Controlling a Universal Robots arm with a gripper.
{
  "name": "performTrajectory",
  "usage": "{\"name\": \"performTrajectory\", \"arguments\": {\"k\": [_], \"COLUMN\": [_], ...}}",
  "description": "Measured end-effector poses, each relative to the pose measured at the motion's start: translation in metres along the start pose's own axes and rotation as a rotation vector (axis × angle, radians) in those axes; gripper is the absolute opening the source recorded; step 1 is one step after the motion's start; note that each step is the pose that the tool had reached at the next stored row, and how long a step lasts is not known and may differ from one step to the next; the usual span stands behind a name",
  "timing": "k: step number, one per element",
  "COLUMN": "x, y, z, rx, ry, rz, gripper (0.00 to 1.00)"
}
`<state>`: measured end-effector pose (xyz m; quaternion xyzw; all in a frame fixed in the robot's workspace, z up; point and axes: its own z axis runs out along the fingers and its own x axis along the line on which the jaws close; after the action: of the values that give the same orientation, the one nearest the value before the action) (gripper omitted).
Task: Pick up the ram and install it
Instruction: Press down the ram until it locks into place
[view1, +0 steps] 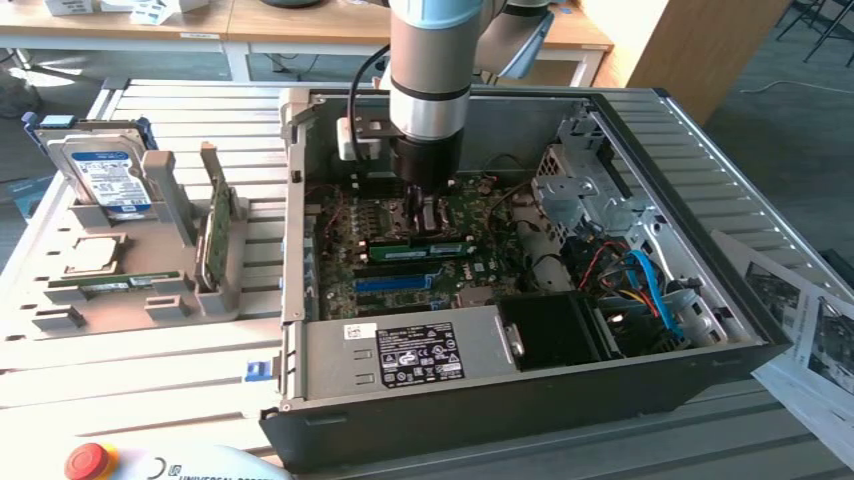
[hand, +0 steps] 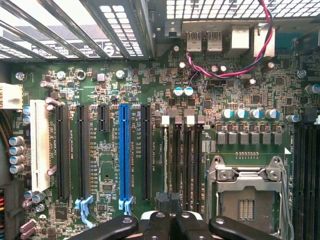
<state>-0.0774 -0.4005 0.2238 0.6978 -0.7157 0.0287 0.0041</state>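
Exterior view: arm down inside open PC case (view1: 694, 330), gripper (view1: 424, 212) closed, nothing visibly held, hovering over motherboard (view1: 400, 270). Ram (view1: 416, 243) — green stick lying seated in slot, just below fingertips, about 6 o'clock from gripper. Second green stick upright in grey holder (view1: 180, 275) at 9 o'clock, well apart. Wrist view — fingertips (hand: 170, 220) together above memory slots (hand: 185, 160), blue slot (hand: 124, 155) at 9 o'clock.

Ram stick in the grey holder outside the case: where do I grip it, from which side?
Take the ram stick at mid-length, jaws across its thin faces, coming straight down. It seems to sit lengthwise in the grey holder, whose walls likely block its ends and sides.
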Motion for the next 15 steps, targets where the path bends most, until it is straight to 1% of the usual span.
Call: {"name": "performTrajectory", "arguments": {"k": [15], "x": [0.0], "y": [0.0006], "z": [0.0012], "rx": [0.0], "ry": [0.0001], "rz": [0.0], "gripper": [0.11]}}
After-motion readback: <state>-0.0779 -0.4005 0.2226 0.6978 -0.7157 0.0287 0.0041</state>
